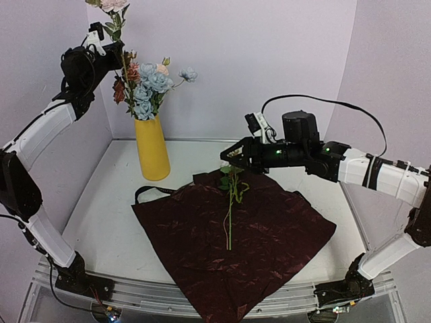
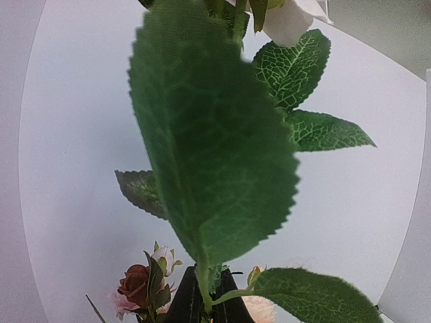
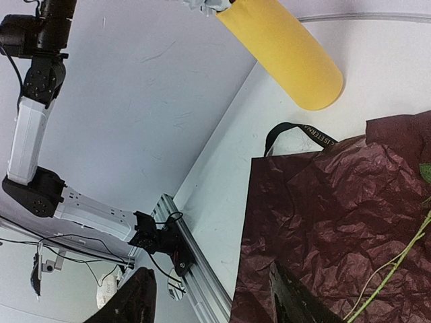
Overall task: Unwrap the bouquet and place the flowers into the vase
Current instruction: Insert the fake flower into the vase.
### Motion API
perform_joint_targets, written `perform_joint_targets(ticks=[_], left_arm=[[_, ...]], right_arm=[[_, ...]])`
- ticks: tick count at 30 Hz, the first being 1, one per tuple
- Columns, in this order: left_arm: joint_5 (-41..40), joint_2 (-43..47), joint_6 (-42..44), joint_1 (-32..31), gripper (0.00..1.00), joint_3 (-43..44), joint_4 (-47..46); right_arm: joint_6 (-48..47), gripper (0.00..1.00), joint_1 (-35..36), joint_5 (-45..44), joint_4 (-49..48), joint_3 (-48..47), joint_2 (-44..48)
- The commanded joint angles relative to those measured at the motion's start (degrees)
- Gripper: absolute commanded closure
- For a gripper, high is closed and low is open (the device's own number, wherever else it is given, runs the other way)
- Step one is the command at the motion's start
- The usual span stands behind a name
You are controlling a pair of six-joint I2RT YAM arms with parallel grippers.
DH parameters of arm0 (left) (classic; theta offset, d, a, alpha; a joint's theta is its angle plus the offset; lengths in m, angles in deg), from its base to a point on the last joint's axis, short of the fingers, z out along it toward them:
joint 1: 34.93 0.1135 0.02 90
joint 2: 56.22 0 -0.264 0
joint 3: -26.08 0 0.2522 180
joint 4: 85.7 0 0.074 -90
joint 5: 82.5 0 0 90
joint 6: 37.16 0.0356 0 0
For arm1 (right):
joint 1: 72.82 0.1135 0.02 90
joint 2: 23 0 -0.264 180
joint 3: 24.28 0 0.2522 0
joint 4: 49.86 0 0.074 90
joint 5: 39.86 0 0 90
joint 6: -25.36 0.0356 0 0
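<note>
Left pincer (image 1: 113,46), top view, clamped on a rose (image 1: 112,5) high over the vase (image 1: 152,151) near the table's (image 1: 101,208) far left corner; right pincer (image 1: 229,159) apart above a stem (image 1: 229,215) on the paper (image 1: 283,235); left wrist: leaf (image 2: 209,134) blocks view; right wrist: stem outside the gap; risk: that leaf may snag crowded blooms (image 1: 149,84), tipping the vase.

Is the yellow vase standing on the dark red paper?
No, the vase stands on the bare table, apart from the paper.

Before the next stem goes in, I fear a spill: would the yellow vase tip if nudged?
Probably tippy: the vase is tall and slim, with flowers bunched high above its mouth. Its base looks slightly wider than the mouth, which may help. On the smooth table it might slide first.
</note>
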Motion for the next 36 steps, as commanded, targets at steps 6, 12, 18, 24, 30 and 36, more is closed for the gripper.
perform_joint_targets(ticks=[6,12,18,24,30,36], left_arm=[[0.6,-1.6,-0.5,0.2,1.00,-0.2,-11.4],[2.0,-0.6,-2.8,0.2,1.00,-4.4,-12.8],[3.2,2.1,-3.6,0.2,1.00,-12.1,-14.3],[3.8,3.8,-1.4,0.2,1.00,-17.1,-14.3],[2.6,5.5,-0.8,0.2,0.86,-22.9,-14.3],[-0.1,6.4,-1.3,0.2,0.75,-24.8,-13.7]], right_arm=[[-2.2,0.42,-1.3,1.2,-0.2,-1.7,1.4],[-2.5,0.42,-2.4,1.3,-0.1,-1.6,1.8],[-1.8,0.42,-2.9,1.2,-0.1,-0.6,2.2],[-1.2,0.42,-3.0,1.1,-0.1,-0.4,1.9],[-0.9,0.42,-3.0,0.6,-0.1,0.2,2.2],[-0.3,0.42,-3.0,0.4,-0.1,0.2,2.0]])
